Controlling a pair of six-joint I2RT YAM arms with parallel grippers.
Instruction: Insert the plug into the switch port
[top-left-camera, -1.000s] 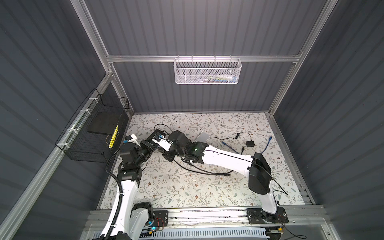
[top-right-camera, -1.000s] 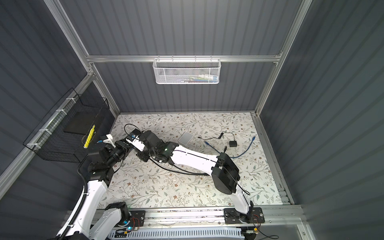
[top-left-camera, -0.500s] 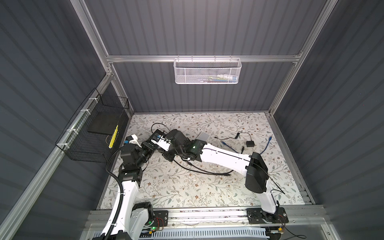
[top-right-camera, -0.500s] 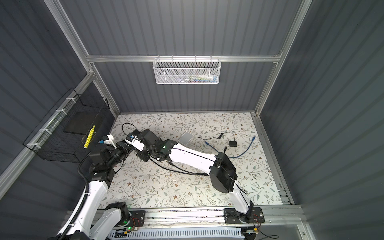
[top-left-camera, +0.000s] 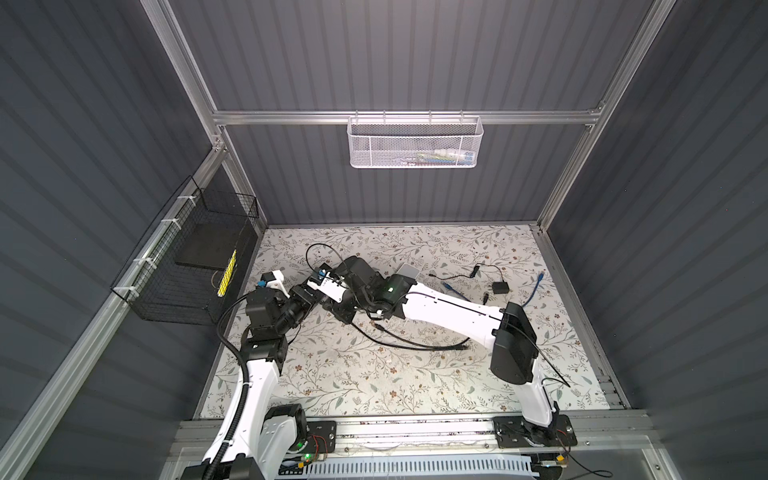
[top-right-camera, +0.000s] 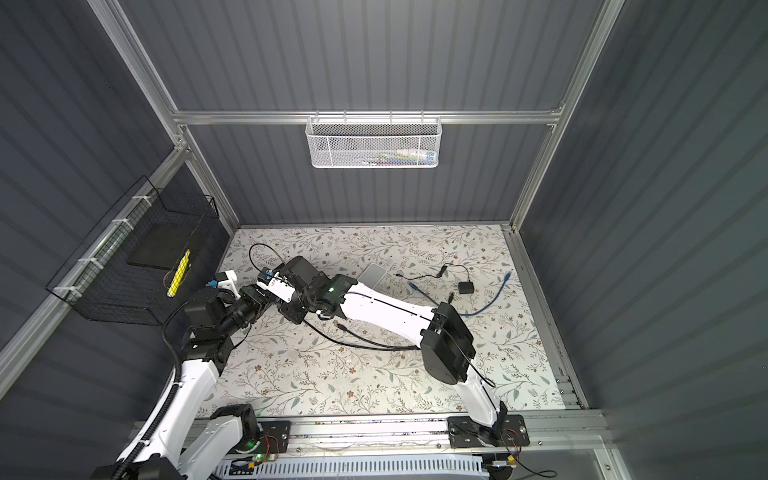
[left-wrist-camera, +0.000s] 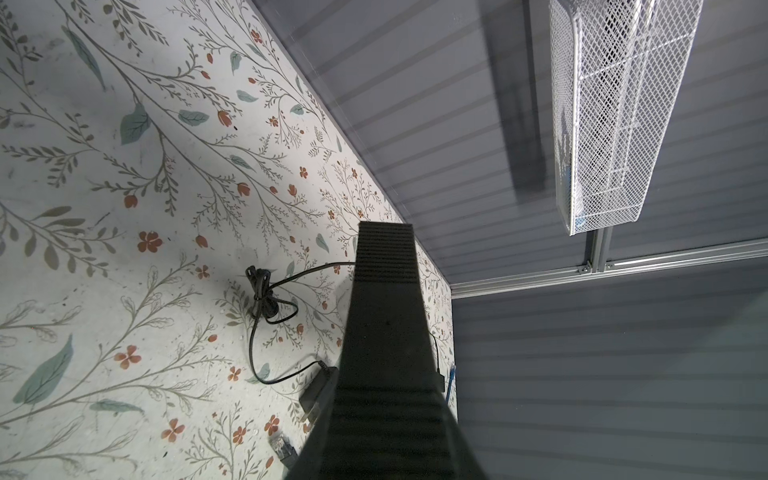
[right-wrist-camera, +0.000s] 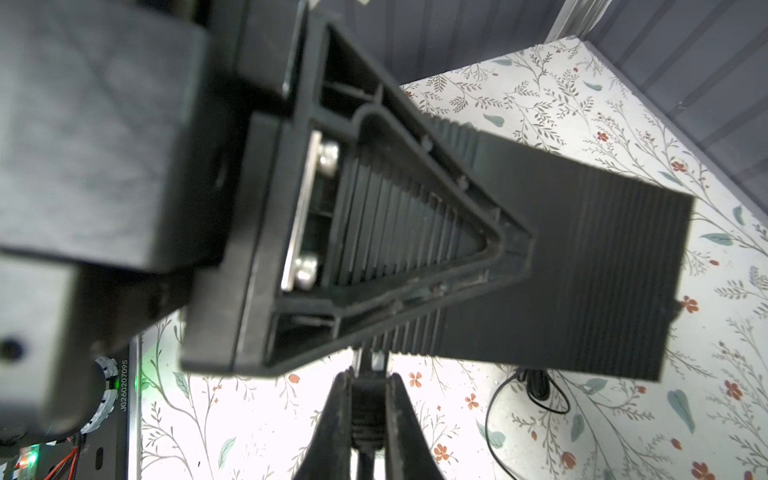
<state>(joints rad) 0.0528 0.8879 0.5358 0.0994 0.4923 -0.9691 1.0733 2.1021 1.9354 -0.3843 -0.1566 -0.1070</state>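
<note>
- Right wrist cam: the right gripper (right-wrist-camera: 369, 380) was clamped on the black plug (right-wrist-camera: 366, 401). The plug's long axis ran along the fingers, with its small metal tip poking out ahead. That tip sat right at the edge of the ribbed black box, my guess for the switch, in the left gripper (right-wrist-camera: 665, 286). Touching or not, couldn't tell.
- Left wrist cam: the left gripper's fingers were a little apart, most likely closed on the black switch. Past them, a black power adapter (left-wrist-camera: 314, 390), its cable (left-wrist-camera: 259, 291) and a bit of blue cable showed on the floral table (left-wrist-camera: 124, 249).
- Top view: a grey box (top-left-camera: 409, 271) lay flat with the right arm (top-left-camera: 449, 311) passing just beside it. Both grippers were bunched together on the box's left-arm side, near it but apart. The right arm's wrist was the closer one. The plug seemed aimed at the switch in the left gripper, so I'd say it needed lining up and pushing in. Couldn't see any ports from up there.
</note>
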